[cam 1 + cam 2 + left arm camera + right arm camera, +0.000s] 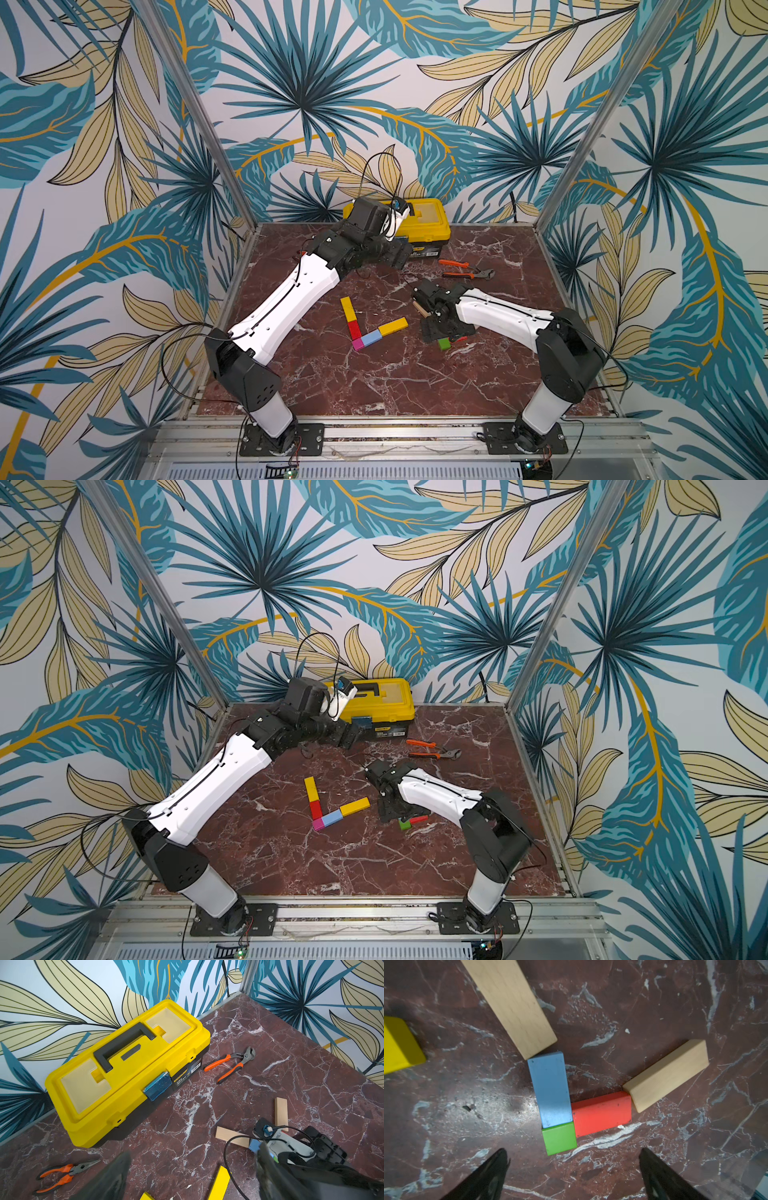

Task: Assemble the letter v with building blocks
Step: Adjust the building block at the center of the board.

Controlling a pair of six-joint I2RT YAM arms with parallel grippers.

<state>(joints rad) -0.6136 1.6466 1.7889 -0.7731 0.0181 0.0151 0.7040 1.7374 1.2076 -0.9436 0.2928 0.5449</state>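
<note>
Two V shapes laid flat. Mid-table V: magenta cube (pixel 357 344) at the corner, red block (pixel 354 329) then yellow bar (pixel 348 308) running toward the back, light-blue block (pixel 371 338) then second yellow bar (pixel 393 326) running right, all touching end to end. The other V sits just right of it, mostly hidden under the right arm in both top views. The right wrist view shows it: green cube (pixel 559 1141) at the corner, blue block (pixel 550 1089) and red piece (pixel 602 1113) against it, tan bar (pixel 510 1005) meeting the blue end, other tan bar (pixel 666 1076) meeting the red end, both tan bars skewed off line.

Right gripper (pixel 573 1153) hovers low over the green cube, jaws spread wide, nothing held. Left gripper (pixel 192 1153) is raised near the back, jaws spread wide, empty.

Bare table (pixel 374 382) in front of both Vs toward the arm bases. Yellow toolbox (pixel 428 224) against the back wall, orange-handled cutters (pixel 465 269) between it and the right arm. Needle-nose pliers (pixel 66 1174) near the toolbox's other end, seen only in the left wrist view.

Table is dark red marble with white veins. Walls (pixel 311 83) carry teal and tan leaf print, with aluminium posts (pixel 199 112) at the back corners
</note>
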